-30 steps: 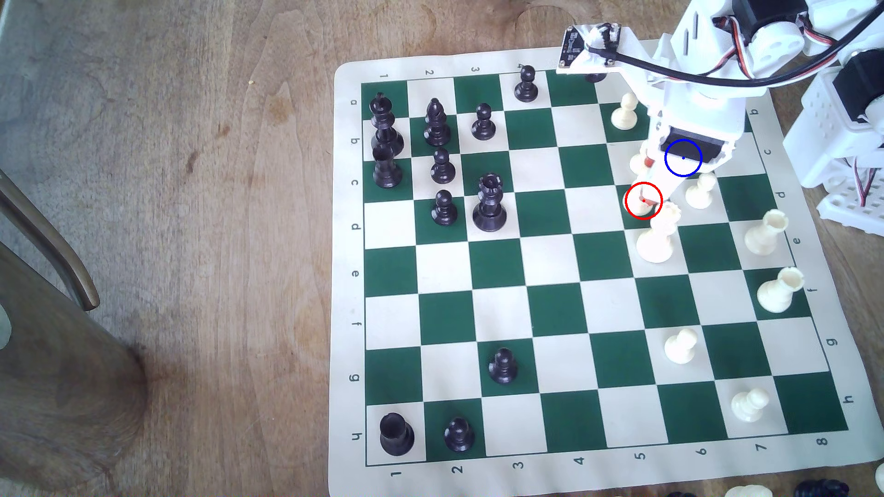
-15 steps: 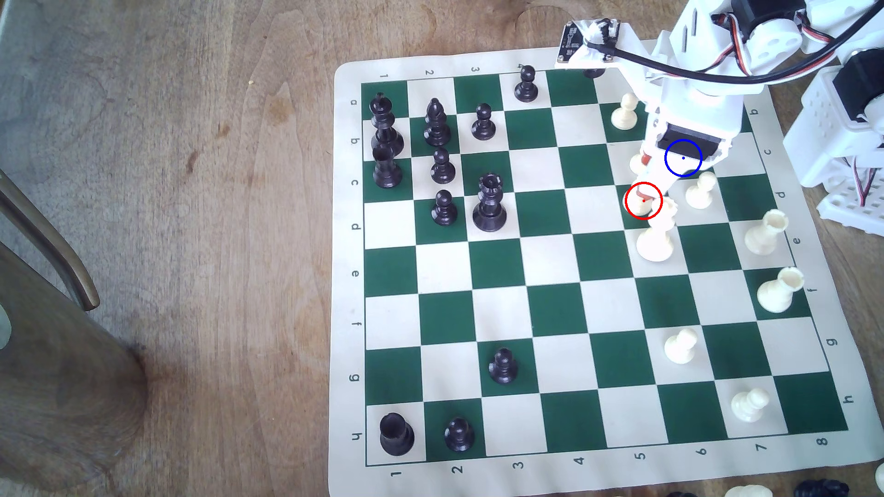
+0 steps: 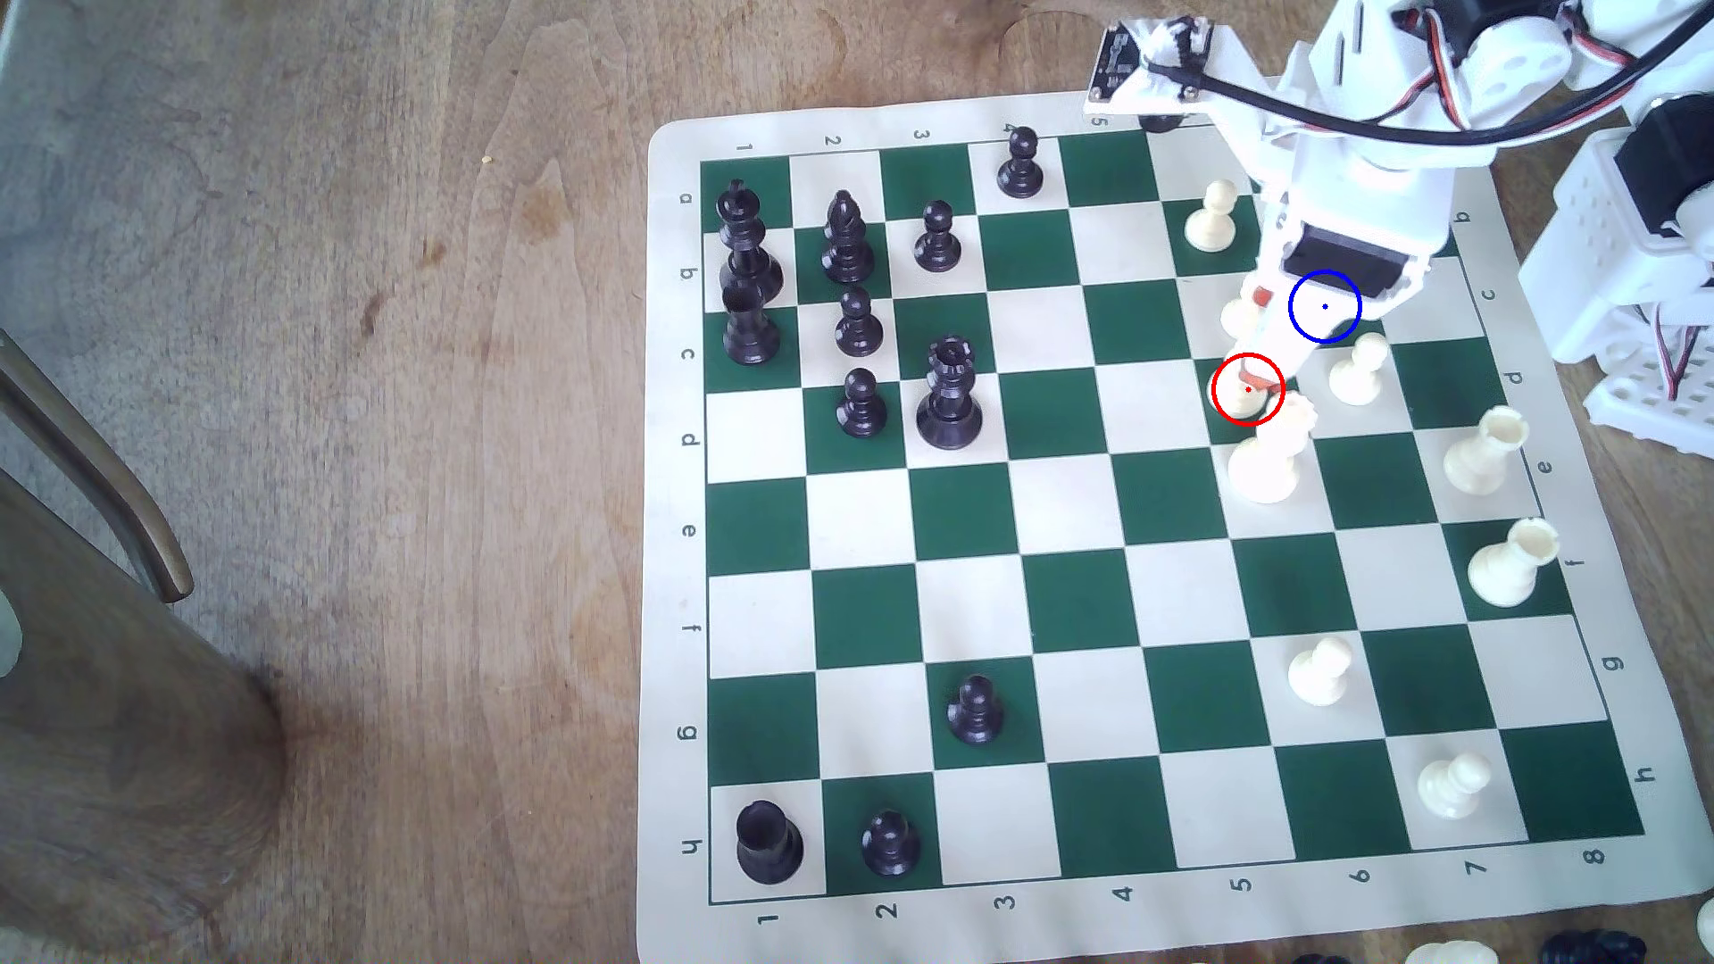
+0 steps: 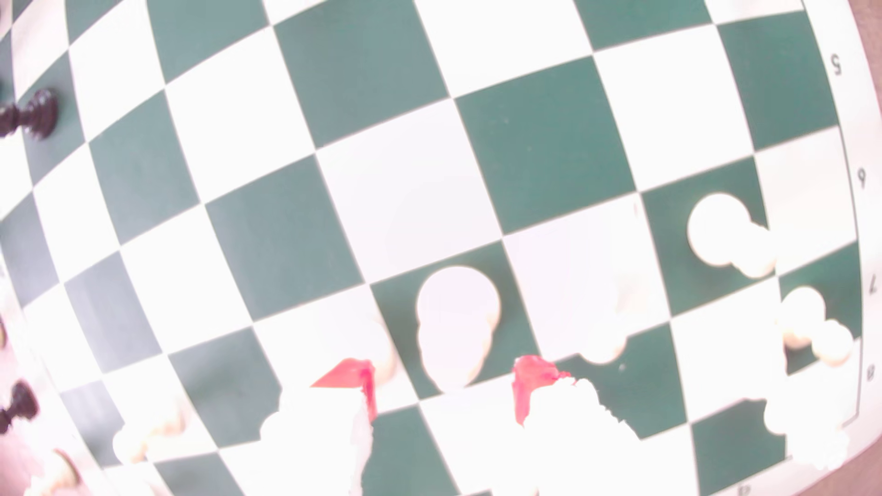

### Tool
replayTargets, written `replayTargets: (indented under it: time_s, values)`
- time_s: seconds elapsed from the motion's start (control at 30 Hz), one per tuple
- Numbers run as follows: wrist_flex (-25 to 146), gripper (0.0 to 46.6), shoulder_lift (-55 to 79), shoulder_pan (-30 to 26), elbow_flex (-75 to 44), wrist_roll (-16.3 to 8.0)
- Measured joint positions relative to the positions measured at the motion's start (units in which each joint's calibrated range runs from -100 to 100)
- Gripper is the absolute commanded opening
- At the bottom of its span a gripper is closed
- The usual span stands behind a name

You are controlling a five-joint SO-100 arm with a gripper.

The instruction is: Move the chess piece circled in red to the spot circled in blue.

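**Gripper open around the small cream piece**

In the wrist view you see the gripper (image 4: 441, 381) from just behind its two red-tipped fingers (image 4: 527, 377). They stand apart, and the chess piece (image 4: 456, 324) sits between them on a dark green square. No finger touches it in this view, as far as the overexposed picture lets you judge.

In the exterior view the chess piece (image 3: 1243, 394) stands inside the red ring, with one red fingertip just above it. The tall crowned cream piece (image 3: 1271, 454) is just beside it, toward the lower edge of the view, and leans a little. A cream pawn (image 3: 1356, 369) stands near, on the exterior view's right of the gripper (image 3: 1254, 345).

A bit farther, the spot (image 3: 1324, 307) with its blue ring lies under the white body of the arm (image 3: 1354, 195), so you cannot see the square itself. Another cream pawn (image 3: 1211, 218) stands beyond it.

The black pieces (image 3: 948, 394) stay well apart, on the exterior view's left of the board (image 3: 1067, 510), which lies on the wooden counter (image 3: 371, 371).
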Motion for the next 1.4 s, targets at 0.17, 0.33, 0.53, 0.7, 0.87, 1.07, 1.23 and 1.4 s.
replayTargets:
  time_s: [0.17,0.33,0.53,0.7,0.87,1.07,1.23,1.4]
  values:
    - [0.56,11.9,0.00,0.00,-0.81,0.00]
    - [0.80,8.2,0.00,0.00,-0.81,0.05]
    - [0.80,9.3,0.00,0.00,-0.81,0.20]
    - [0.80,9.4,0.00,-0.59,-0.81,0.20]
    - [0.16,9.4,0.00,-0.66,-0.81,0.20]
    - [-1.43,9.3,1.01,-0.66,0.00,0.20]
    - [-3.51,9.3,2.35,-1.33,1.72,0.20]
    - [-4.30,9.3,2.35,-2.14,3.16,0.15]
